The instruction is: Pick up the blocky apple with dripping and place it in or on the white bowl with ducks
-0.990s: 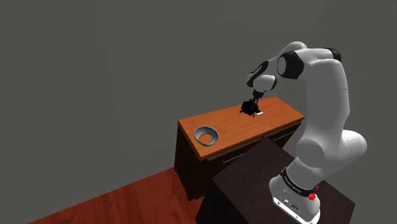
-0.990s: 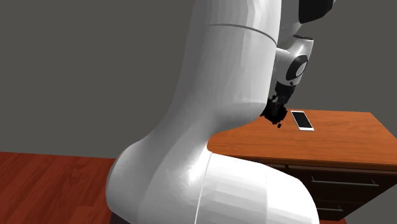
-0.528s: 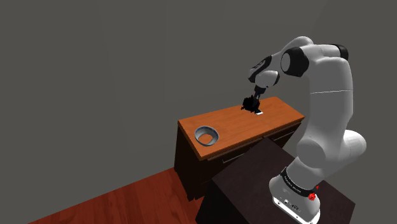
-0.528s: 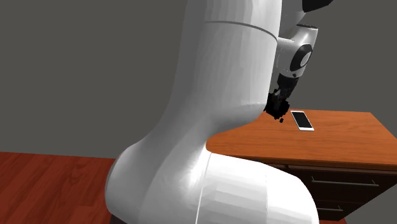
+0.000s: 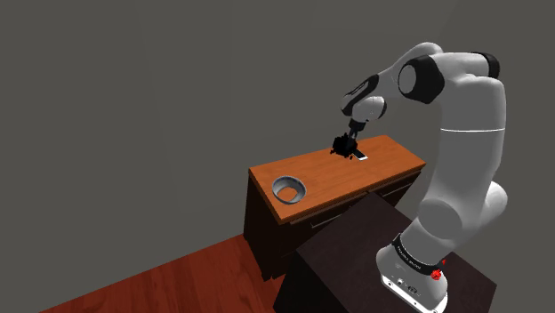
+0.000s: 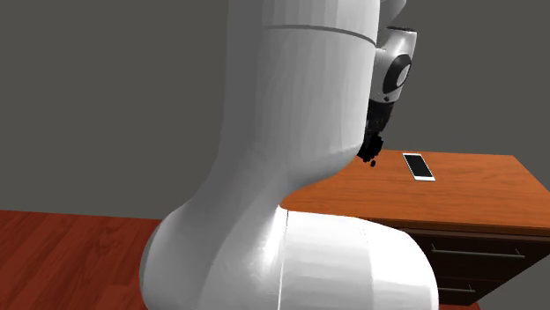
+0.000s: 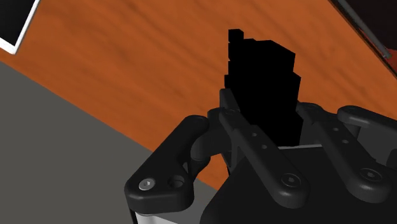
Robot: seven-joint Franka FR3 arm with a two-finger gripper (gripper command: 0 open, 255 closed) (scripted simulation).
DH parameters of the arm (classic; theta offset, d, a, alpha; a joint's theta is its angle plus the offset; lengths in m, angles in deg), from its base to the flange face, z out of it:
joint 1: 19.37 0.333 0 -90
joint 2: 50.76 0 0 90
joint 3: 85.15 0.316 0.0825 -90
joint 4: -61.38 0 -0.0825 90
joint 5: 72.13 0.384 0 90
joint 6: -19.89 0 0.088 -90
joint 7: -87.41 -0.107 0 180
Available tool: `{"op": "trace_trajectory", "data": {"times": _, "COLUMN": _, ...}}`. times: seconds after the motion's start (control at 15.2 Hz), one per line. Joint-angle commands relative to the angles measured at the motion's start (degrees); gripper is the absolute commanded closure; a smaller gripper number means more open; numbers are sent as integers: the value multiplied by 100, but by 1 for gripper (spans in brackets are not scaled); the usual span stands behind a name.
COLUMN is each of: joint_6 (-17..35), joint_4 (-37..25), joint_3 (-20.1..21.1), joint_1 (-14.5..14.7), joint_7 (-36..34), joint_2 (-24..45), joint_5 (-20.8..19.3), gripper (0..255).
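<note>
Two black fingers of your gripper are closed part-way on the blocky apple. It is drawn pure black and stands up between them, clear of the wooden cabinet top. From the shoulder camera you see the gripper just beside the white phone near the top's back edge. The grey bowl sits well apart on the same top, at about eight o'clock from the gripper.
</note>
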Motion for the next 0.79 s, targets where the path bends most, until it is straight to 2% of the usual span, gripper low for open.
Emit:
{"op": "trace_trajectory", "data": {"times": 0.0, "joint_6": 135, "joint_4": 322, "joint_3": -7, "joint_1": 253, "joint_7": -241, "joint_2": -204, "joint_5": -62, "gripper": 255}}
{"op": "trace_trajectory", "data": {"times": 0.73, "joint_6": 614, "joint_4": 1604, "joint_3": 62, "joint_1": 1623, "joint_7": -1823, "joint_2": -1087, "joint_5": -480, "gripper": 255}}
